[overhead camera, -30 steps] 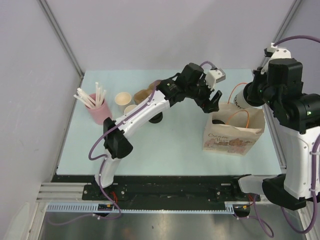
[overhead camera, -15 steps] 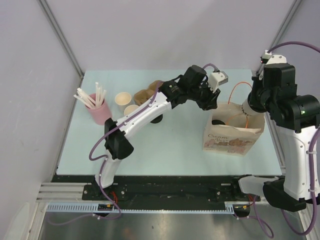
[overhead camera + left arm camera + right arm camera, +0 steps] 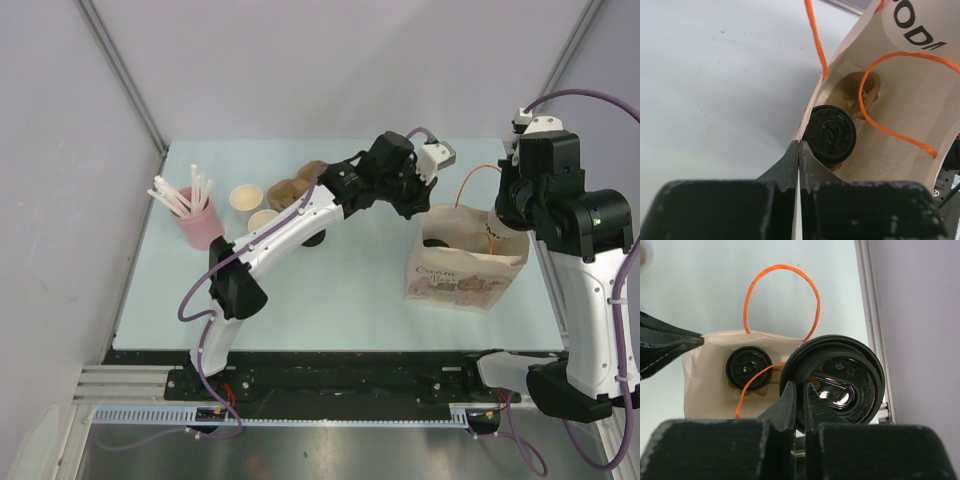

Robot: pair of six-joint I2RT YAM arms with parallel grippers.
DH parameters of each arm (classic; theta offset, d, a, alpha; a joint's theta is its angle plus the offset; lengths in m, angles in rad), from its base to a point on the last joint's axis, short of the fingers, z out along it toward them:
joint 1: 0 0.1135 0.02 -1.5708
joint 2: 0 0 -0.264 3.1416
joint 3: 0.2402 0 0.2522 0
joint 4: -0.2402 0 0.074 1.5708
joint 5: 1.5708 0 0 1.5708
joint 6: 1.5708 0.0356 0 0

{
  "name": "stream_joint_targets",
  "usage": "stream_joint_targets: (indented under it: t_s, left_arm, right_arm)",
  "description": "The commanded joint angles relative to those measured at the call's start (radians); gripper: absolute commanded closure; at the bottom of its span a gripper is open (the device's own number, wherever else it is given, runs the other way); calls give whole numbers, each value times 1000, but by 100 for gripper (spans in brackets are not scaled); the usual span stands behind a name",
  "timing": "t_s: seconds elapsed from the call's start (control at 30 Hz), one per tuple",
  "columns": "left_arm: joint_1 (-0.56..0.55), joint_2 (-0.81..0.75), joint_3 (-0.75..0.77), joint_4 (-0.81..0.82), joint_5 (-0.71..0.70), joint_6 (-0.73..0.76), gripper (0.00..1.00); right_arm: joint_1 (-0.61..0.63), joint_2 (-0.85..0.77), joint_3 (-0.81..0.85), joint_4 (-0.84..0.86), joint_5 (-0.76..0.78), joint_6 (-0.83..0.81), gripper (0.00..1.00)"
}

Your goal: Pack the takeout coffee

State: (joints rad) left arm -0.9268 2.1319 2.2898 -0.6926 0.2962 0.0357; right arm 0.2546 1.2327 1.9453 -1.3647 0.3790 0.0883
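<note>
With left fingers (image 3: 798, 150) clenched on the bag (image 3: 470, 270) rim, the right fingers (image 3: 792, 397), gripping a lidded cup (image 3: 840, 385), should lower it straight beside the packed cup (image 3: 748, 368).

The mouth of the paper bag (image 3: 468, 270) is open upward, but an orange handle (image 3: 754, 382) loops across it. Inside, a black-lidded cup (image 3: 748, 367) fills the left part; the space right of it is free. The left gripper (image 3: 798, 149), closed on the left rim, and the right gripper (image 3: 801, 390), holding a second lidded cup (image 3: 840, 380) above the right side, narrow the entry.
</note>
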Motion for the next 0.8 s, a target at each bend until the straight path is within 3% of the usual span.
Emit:
stream_joint_targets:
  t_s: [0.0,0.27,0.53,0.77]
  left_arm:
    - [-6,-79,-22,16,-72,21,100]
    - [-1,-151,-144,18,-120,46,100]
    - [17,-191,-161,18,-155,64,100]
    - [20,-187,-138,18,-161,85,100]
  right_arm:
    - [-3,-15,-8,-142,-32,-25,100]
    - [28,56,21,-112,-150,-25,100]
    - [104,114,165,-137,-77,-5,100]
    - [140,91,83,-145,-31,-9,100]
